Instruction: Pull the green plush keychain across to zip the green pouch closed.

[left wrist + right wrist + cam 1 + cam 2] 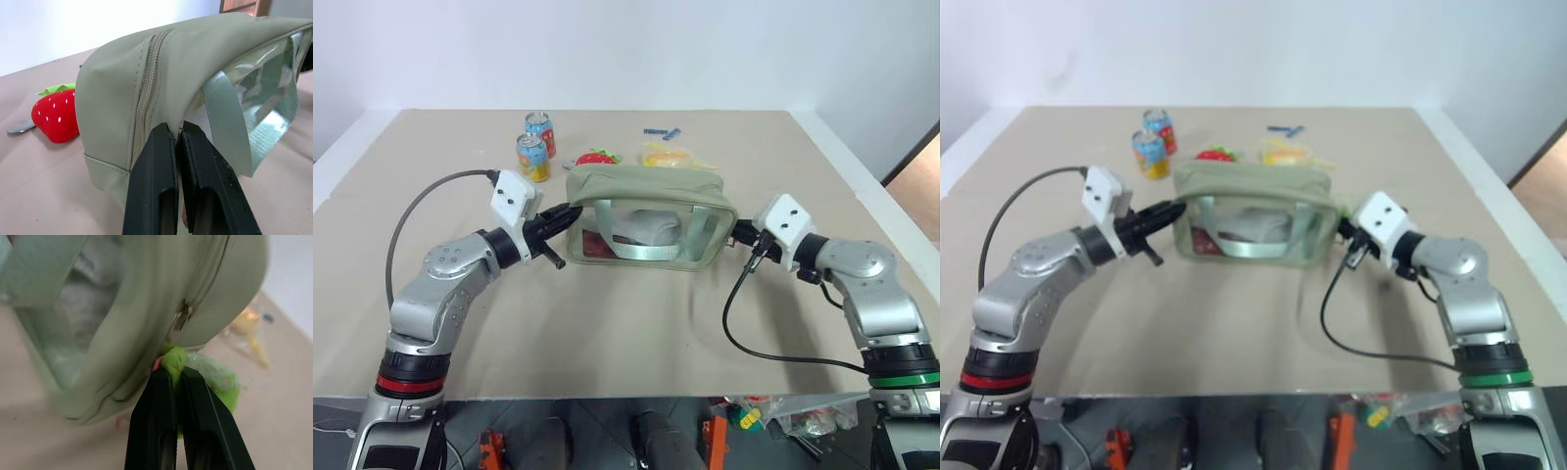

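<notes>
Green pouch mid-frame, zipper fully shut; left pincer clamps its end fabric, right pincer clamps fuzzy lime green plush keychain

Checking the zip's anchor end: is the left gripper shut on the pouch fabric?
Yes, in the left wrist view the left gripper has its fingers pressed together on the green pouch beside the zipper seam.

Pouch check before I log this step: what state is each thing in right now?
Green pouch: upright on the table, zipper looks closed.
Plush keychain: at the pouch's right end, pinched.
Left gripper: shut on the pouch's left end.
Right gripper: shut on the keychain.
Two cans: upright behind the pouch.
Strawberry toy: lying on the table.
</notes>
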